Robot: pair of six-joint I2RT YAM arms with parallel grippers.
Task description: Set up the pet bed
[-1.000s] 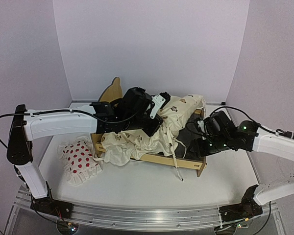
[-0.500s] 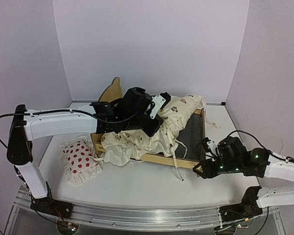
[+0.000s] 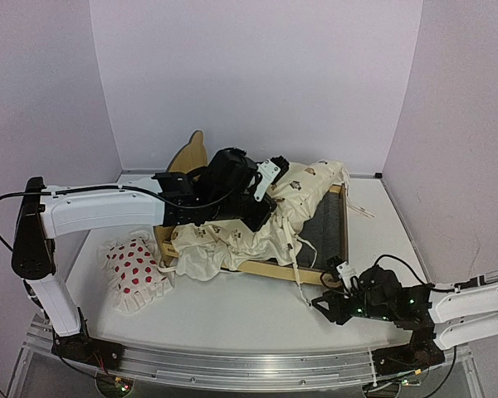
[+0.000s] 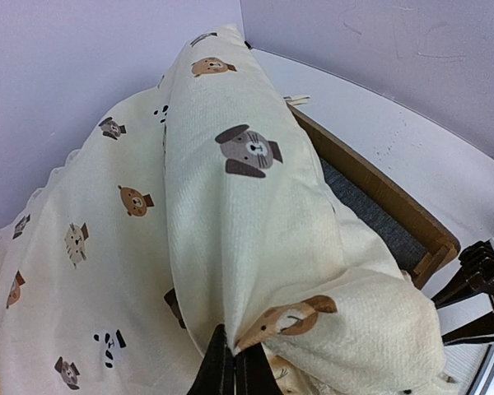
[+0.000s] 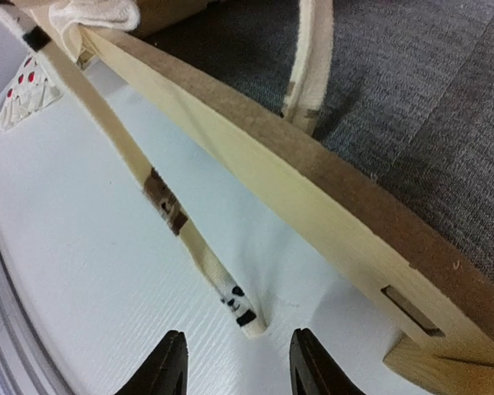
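1. Since the left gripper (image 4: 233, 362) is clamped on a fold of the quilt (image 4: 247, 206), the cloth hangs bunched above the pet bed (image 4: 387, 200), likely so it can be spread flat.
2. With jaws apart and empty, the right gripper (image 5: 239, 366) sits low over the counter (image 5: 82, 271), facing a loose quilt tie (image 5: 181, 226).
3. Mid-counter, the bed stands half covered; the pillow (image 3: 137, 267) waits to its left.

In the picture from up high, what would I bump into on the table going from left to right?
Spotty pillow → pet bed with the animal quilt piled on it → right arm.
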